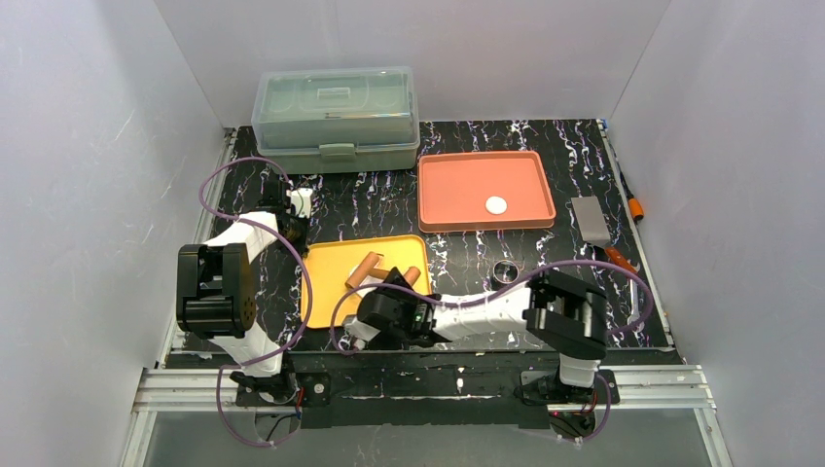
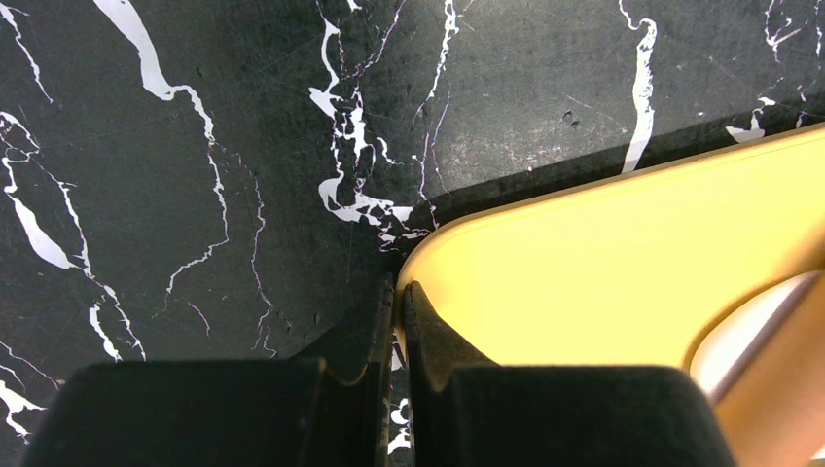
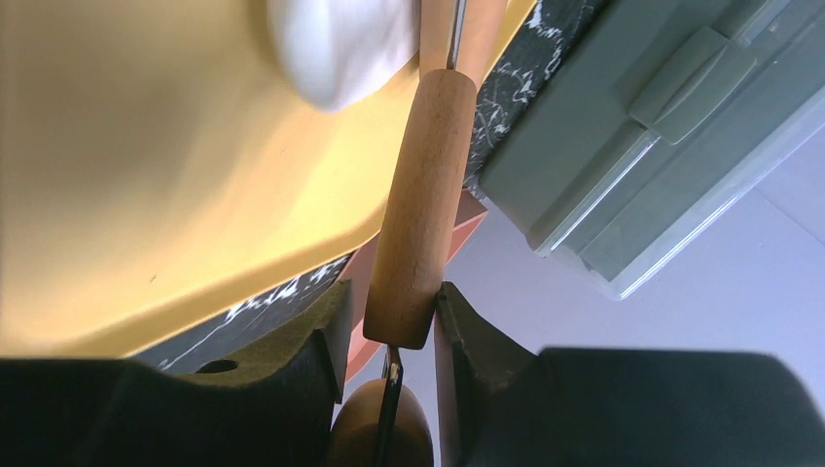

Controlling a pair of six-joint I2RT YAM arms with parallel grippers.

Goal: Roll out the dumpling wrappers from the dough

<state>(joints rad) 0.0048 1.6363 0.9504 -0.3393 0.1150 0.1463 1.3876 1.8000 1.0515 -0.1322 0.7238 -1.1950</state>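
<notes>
While the right gripper is clamped on one wooden handle of the rolling pin, the pin is seen above the yellow tray, which lies at the near middle of the table. The dough, a soft white lump, is shown by the right wrist view on the yellow tray, just beside the pin's far end, at about 11 o'clock of the clamped handle; in the top view it is partly hidden. One dumpling wrapper, a small round white disc, is laid in the orange tray, at 1 o'clock of the yellow tray. The left gripper is closed, its fingers pinched on the yellow tray's rim, at the tray's 10 o'clock corner. A small metal ring is set on the table at 3 o'clock of the yellow tray, and a clear lidded box stands at 12 o'clock.
</notes>
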